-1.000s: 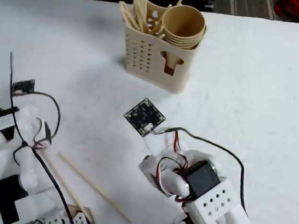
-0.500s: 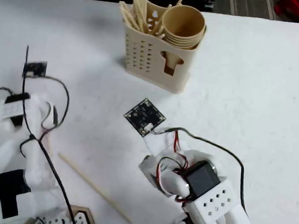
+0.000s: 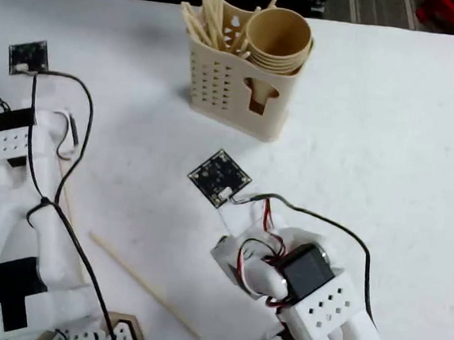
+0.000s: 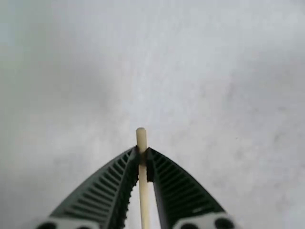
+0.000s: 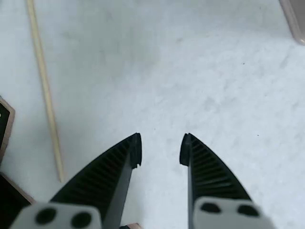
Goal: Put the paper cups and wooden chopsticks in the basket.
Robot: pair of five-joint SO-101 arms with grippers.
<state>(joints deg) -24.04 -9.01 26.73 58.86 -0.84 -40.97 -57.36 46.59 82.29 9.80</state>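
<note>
A cream basket [image 3: 238,87] stands at the far middle of the table, holding several wooden chopsticks [image 3: 211,13] and stacked paper cups [image 3: 280,38]. My left gripper [image 4: 142,152] is shut on one wooden chopstick [image 4: 141,136], whose tip pokes out past the fingertips above the bare white table. In the high view the left arm [image 3: 16,167] stands at the left side. A second chopstick [image 3: 145,286] [image 5: 45,90] lies flat on the table near the front. My right gripper [image 5: 159,150] is open over the table, beside that chopstick and apart from it.
The right arm [image 3: 304,292] with its cables sits at the front right. A small wooden-edged base [image 3: 126,328] is at the front edge beside the left arm. White tabletop [image 3: 387,152] spreads to the right of the basket.
One of the two chopsticks left the table in my left gripper. The left arm rose and swung toward the far left. The right arm kept still.
</note>
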